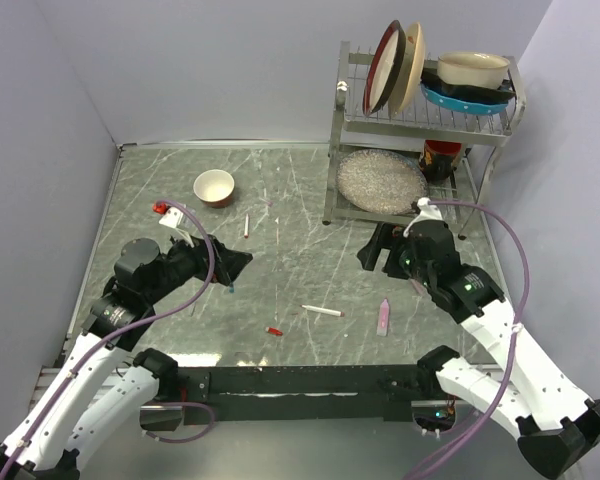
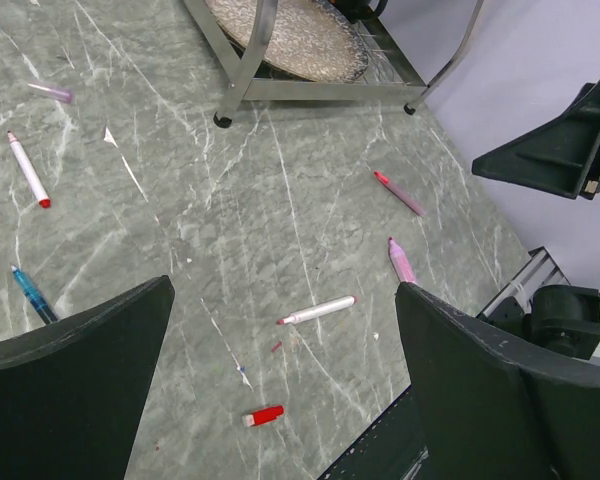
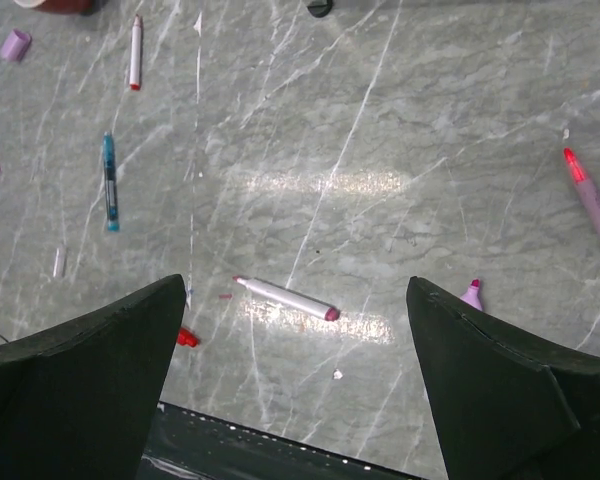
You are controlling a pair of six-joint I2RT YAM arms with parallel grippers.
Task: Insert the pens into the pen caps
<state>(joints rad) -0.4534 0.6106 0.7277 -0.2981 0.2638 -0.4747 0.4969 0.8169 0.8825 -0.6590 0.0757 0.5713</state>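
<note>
Dark fingers [image 2: 80, 370] of the left gripper [image 2: 285, 288] fill the lower corners of the left wrist view, spread wide with nothing between them. Its counterpart, the right gripper [image 3: 295, 282], stands equally wide and empty above the marbled grey table [image 1: 300, 260].

Between the two grippers, toward the near edge, a white pen [image 1: 322, 311] with a reddish tip lies flat and touches nothing. A red cap [image 1: 274, 330] lies near it, closer to the arm bases (in the right wrist view it is half hidden behind a finger); pen and cap are apart, not joined. A lilac-pink pen [image 1: 383, 316] lies to the right of the white pen, its long axis pointing roughly away from the bases.

A teal pen [image 2: 30, 293] lies just beside the left gripper. A second white pen [image 1: 247, 225], red-tipped, lies farther back, near a small bowl [image 1: 214, 187] with a reddish outside. A pinkish pen [image 2: 398, 192] with a red end lies on the right side of the table, close to the right gripper. A small lilac cap [image 3: 15, 44] sits near the bowl.

At the far right stands a wire dish rack [image 1: 333, 160], with plates and bowls on its upper shelf and a speckled plate [image 1: 380, 180] below.
</note>
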